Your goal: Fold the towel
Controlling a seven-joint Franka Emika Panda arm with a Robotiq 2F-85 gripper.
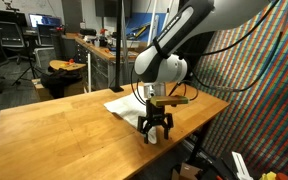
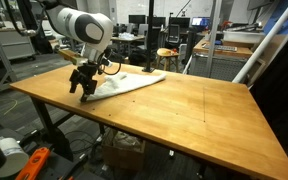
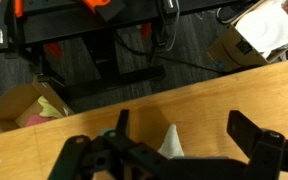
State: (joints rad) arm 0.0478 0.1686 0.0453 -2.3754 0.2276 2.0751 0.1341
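1. Whatever print the arm (image 1: 184, 40) or the floor boxes carry is too blurred to read.
2. The towel (image 1: 124, 104) lies on the wooden table (image 1: 64, 130), near the edge where the arm reaches in. It is a white, rumpled sheet. In an exterior view it stretches flat away from the gripper (image 2: 81, 86) toward the table's far edge (image 2: 134, 84).
3. The gripper (image 1: 156, 126) points down at a slant over one end of the towel. In both exterior views its dark body partly covers that end, so contact with the cloth is hard to judge there.
4. In the wrist view the gripper (image 3: 179, 130) has its fingers spread wide. A small white peak of the towel (image 3: 171, 148) stands up between them, closer to one finger (image 3: 124, 122) than to the other. The rest of the towel is cut off by the lower frame edge and the gripper's body.
5. Beyond the table edge in the wrist view, an open cardboard box (image 3: 19, 105) sits on the floor with something yellow and pink inside. What it is cannot be made out.
6. A second box (image 3: 269, 30) at the upper corner holds crumpled white material and is partly cut off by the frame.
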